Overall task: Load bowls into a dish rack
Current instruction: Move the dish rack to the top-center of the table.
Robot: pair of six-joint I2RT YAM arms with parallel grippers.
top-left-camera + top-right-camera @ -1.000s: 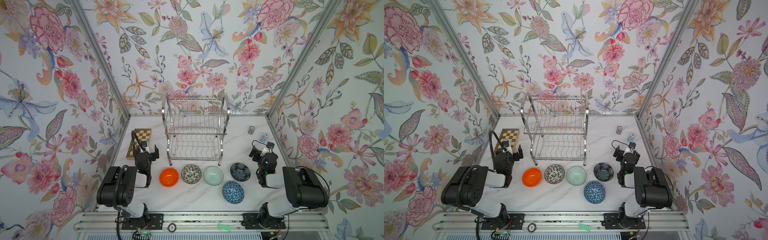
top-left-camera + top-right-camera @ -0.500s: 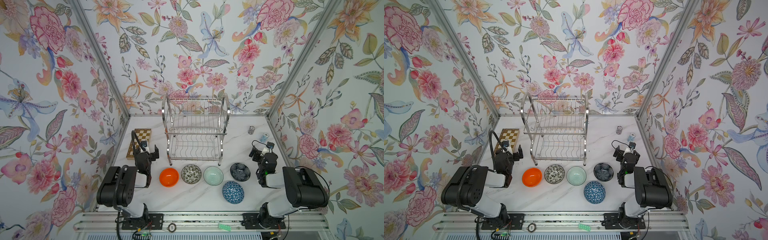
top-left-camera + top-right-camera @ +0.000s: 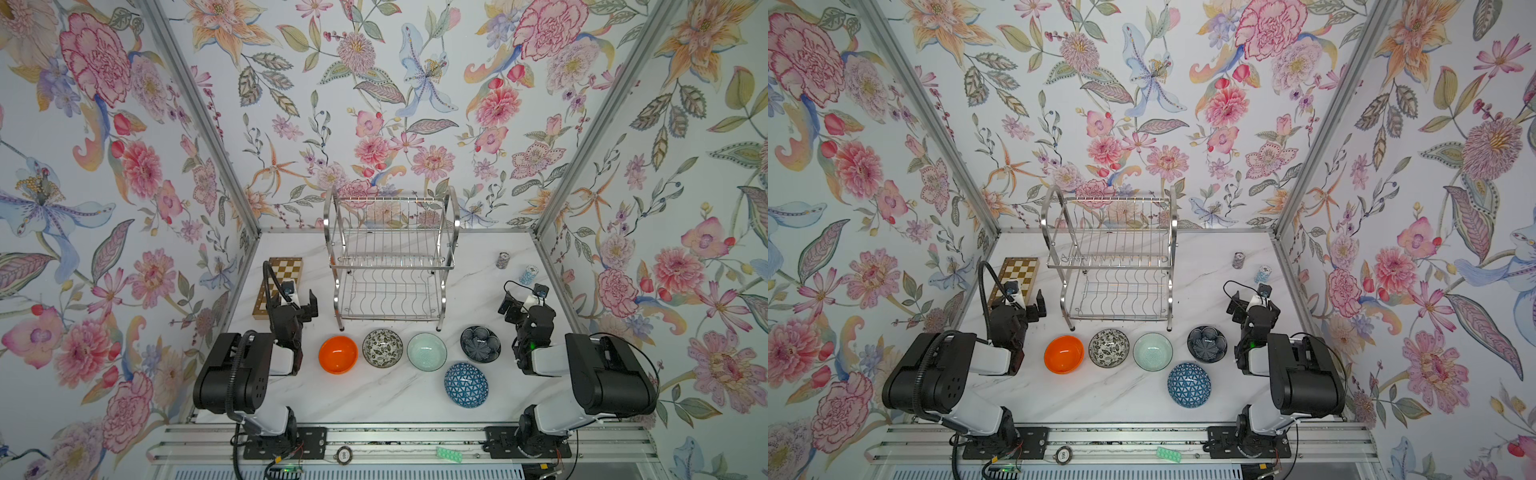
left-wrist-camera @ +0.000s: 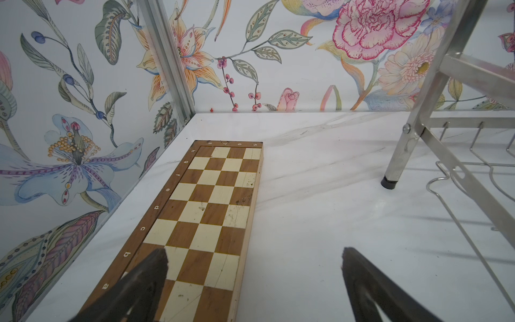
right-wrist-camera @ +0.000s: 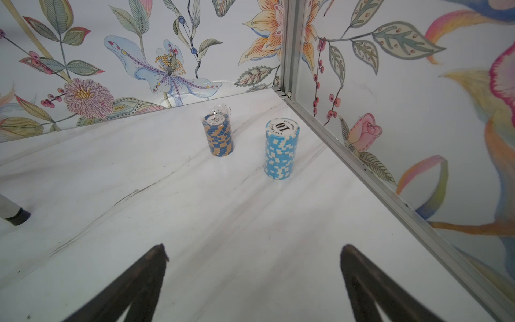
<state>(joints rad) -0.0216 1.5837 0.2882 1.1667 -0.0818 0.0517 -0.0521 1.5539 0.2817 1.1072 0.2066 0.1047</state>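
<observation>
Left gripper [image 4: 253, 262]: jaws spread, empty, left of the dish rack [image 3: 390, 257]. In front of the rack, between both grippers: glossy orange bowl [image 3: 338, 354], black-and-white floral bowl [image 3: 382, 348], pale mint bowl [image 3: 427, 351], dark navy bowl [image 3: 480, 343]; blue triangle-patterned bowl [image 3: 466, 385] stands further forward. Right gripper [image 5: 252, 256]: jaws spread, empty, right of the rack.

Robot lab test booth, floral-papered walls [image 3: 374, 104], aluminium corner posts [image 3: 203, 124], marble-look tabletop [image 3: 374, 399], mounting rail [image 3: 395, 436].
</observation>
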